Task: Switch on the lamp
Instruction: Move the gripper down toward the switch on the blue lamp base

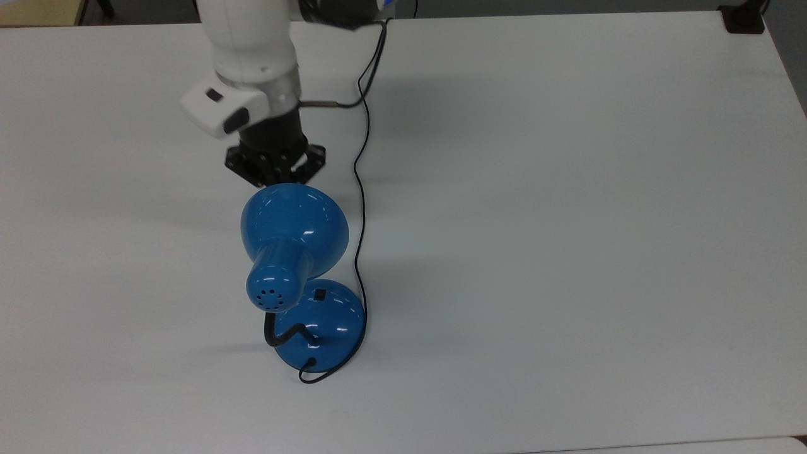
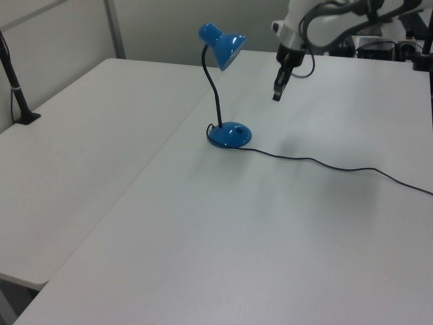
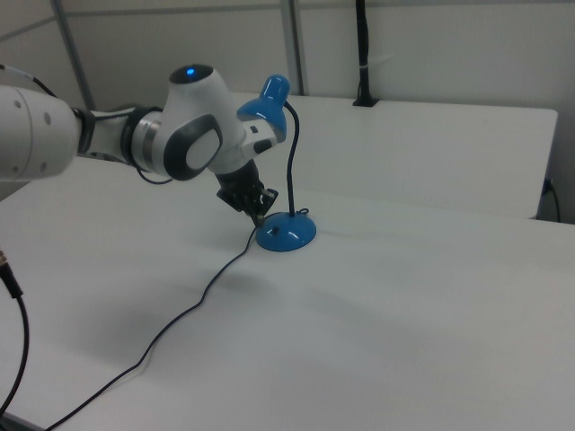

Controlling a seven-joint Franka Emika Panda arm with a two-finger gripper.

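Note:
The blue lamp stands on the white table, with its dome shade held above its round base on a black bendy neck. A small black switch sits on top of the base. The shade is not lit. My gripper hangs shut with nothing in it, above the table. In the left view it is to the right of the shade and higher than the base. In the top view its black hand is just beyond the shade's far rim. In the right view my gripper is close to the base, on its left.
The lamp's thin black cord snakes from the base across the table to its far edge, passing right beside my arm. A black clamp sits on a table corner. A second white table adjoins, with a black post.

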